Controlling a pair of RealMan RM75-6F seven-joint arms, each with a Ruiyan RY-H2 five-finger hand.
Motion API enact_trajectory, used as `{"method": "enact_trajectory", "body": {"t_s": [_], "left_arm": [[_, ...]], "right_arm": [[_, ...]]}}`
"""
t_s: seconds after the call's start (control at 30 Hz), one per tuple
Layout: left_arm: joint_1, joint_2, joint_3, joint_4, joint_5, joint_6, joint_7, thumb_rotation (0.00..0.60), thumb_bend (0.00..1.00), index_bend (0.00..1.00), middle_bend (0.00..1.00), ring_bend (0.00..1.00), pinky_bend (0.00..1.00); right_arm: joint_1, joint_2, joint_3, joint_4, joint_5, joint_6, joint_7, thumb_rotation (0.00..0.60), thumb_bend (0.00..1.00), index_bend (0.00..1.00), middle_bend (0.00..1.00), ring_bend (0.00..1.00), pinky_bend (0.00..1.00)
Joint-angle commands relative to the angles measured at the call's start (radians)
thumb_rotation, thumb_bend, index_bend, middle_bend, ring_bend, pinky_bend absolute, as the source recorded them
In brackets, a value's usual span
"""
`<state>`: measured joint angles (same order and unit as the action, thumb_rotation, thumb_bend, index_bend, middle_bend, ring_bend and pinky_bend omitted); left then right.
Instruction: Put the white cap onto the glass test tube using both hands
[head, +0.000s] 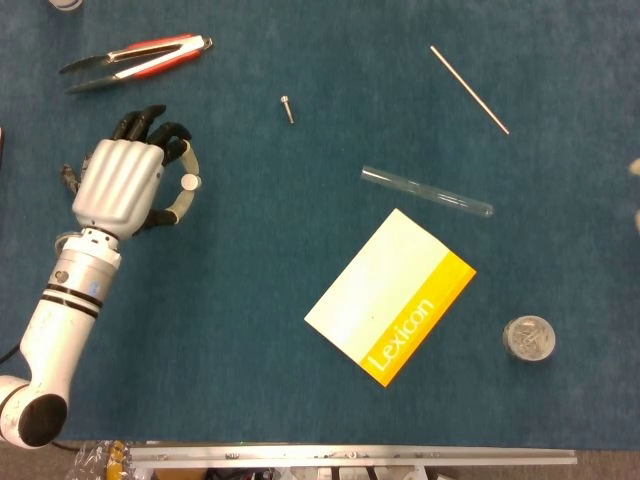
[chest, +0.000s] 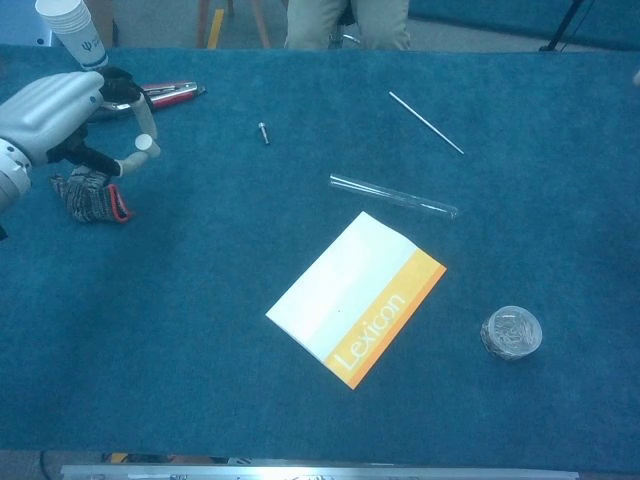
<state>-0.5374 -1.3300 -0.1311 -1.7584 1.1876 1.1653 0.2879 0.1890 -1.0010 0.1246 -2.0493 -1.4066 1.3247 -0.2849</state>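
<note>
The table (head: 300, 420) was found covered in blue cloth, and the Lexicon booklet (head: 390, 296) was taken as the landmark. The glass test tube (head: 427, 192) was seen lying flat just beyond the booklet's far edge, apart from it and untouched. The tongs (head: 135, 58) and the knitted glove (chest: 88, 196) were noted well to the left of the booklet, the thin rod (head: 469, 88) beyond it to the right, the small round tin (head: 528, 339) off its right corner, and the screw (head: 287, 108) beyond it to the left.

The left hand (head: 125, 180) was observed raised over the glove, well to the left of the booklet. The white cap (head: 189, 182) was pinched between the thumb and a fingertip (chest: 143, 124), the remaining fingers being curled loosely and not clenched. The right hand was not clearly shown; only a pale sliver at the frame's right edge was visible, and its fingers could not be judged.

Risks were assessed as follows. The cap was held by a slight two-point pinch and could be dropped or twisted during transit toward the tube. The tube, being round, smooth and unsupported, could be rolled away or knocked against the booklet if approached carelessly. Misalignment at capping was judged likely unless the tube was first lifted and steadied.
</note>
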Motion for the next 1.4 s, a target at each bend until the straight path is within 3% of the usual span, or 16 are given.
{"method": "enact_trajectory", "body": {"t_s": [0.03,0.47,0.83,1.4], "left_arm": [[0.007,0.010,0.001,-0.009,0.013,0.010,-0.008,0.598,0.38,0.53,0.28,0.09,0.09],[0.032,0.047,0.015,-0.030,0.073,0.033,-0.042,0.600,0.38,0.53,0.28,0.09,0.09],[0.041,0.055,0.026,-0.039,0.123,0.040,-0.057,0.600,0.38,0.54,0.28,0.09,0.09],[0.045,0.047,0.025,-0.025,0.144,0.034,-0.073,0.600,0.38,0.54,0.28,0.09,0.09]], "right_arm": [[0.052,-0.049,0.022,-0.023,0.069,-0.044,-0.087,0.600,0.31,0.38,0.26,0.16,0.25],[0.162,-0.203,0.038,-0.025,0.273,-0.077,-0.344,0.600,0.30,0.38,0.26,0.15,0.25],[0.266,-0.353,0.049,0.011,0.414,-0.034,-0.570,0.600,0.29,0.38,0.26,0.15,0.25],[0.382,-0.554,0.057,0.150,0.571,0.014,-0.713,0.600,0.22,0.38,0.26,0.14,0.25]]}}
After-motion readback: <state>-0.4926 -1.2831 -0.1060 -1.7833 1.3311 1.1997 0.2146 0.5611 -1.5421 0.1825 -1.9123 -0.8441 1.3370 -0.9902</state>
